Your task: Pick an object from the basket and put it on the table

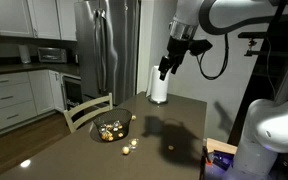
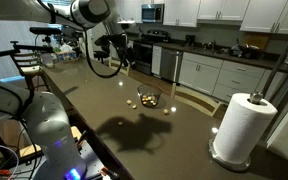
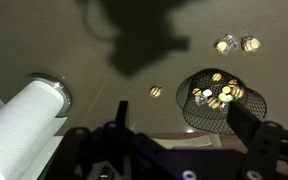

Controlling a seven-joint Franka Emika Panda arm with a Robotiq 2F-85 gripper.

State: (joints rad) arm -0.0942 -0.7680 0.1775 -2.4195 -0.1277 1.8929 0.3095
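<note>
The round dark mesh basket (image 3: 198,112) sits on the dark brown table (image 3: 74,50) and holds several small gold and white objects (image 3: 222,94). It shows in both exterior views (image 1: 123,123) (image 2: 156,98). Two similar small objects (image 3: 236,44) lie on the table beside the basket, and two more (image 3: 156,91) lie apart; they also show in an exterior view (image 1: 130,146) (image 1: 167,148). My gripper (image 3: 179,135) hangs high above the table (image 1: 167,68) (image 2: 119,55), away from the basket, open and empty.
A white paper towel roll (image 3: 24,115) stands upright near the table's edge (image 1: 159,88) (image 2: 242,128). A wooden chair (image 1: 87,110) stands against the table beside the basket. A steel fridge (image 1: 104,45) and white kitchen cabinets stand behind.
</note>
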